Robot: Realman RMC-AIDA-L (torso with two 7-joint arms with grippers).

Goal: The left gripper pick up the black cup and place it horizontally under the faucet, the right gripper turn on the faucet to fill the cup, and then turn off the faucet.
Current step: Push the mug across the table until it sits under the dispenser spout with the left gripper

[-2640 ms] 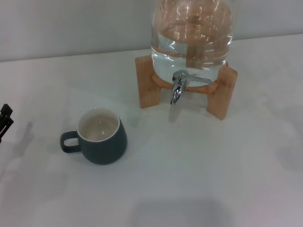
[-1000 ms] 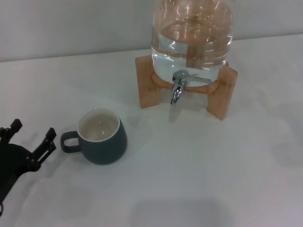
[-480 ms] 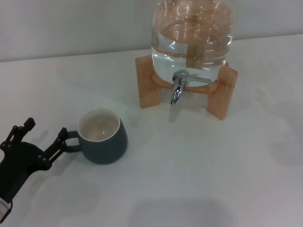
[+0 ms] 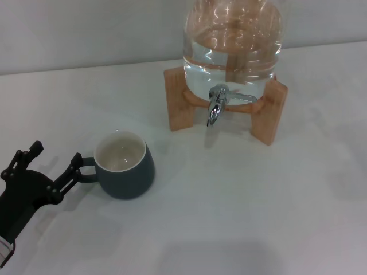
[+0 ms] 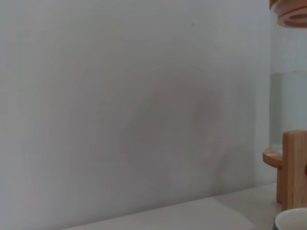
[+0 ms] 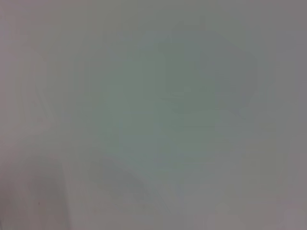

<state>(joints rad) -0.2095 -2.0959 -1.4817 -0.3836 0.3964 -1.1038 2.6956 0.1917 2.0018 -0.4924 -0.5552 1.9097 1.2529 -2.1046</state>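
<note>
- Standing at upper right of the head view, the glass jar (image 4: 232, 43) on its wooden stand (image 4: 269, 112) carries the faucet (image 4: 216, 106), spout down.
- The black cup (image 4: 123, 166) sits upright at lower left, mouth up, handle (image 4: 86, 170) pointing left.
- The left gripper (image 4: 54, 166), spread wide, touches that handle; a glancing finger could spin the cup.

— What gets cut off in the head view?

— The glass jar (image 4: 232, 40) loses its top at the upper edge, and the left gripper (image 4: 50, 161) loses its wrist at the lower left corner.

— And the left wrist view?

— Only a sliver of the black cup (image 5: 292, 219) rim shows.
</note>
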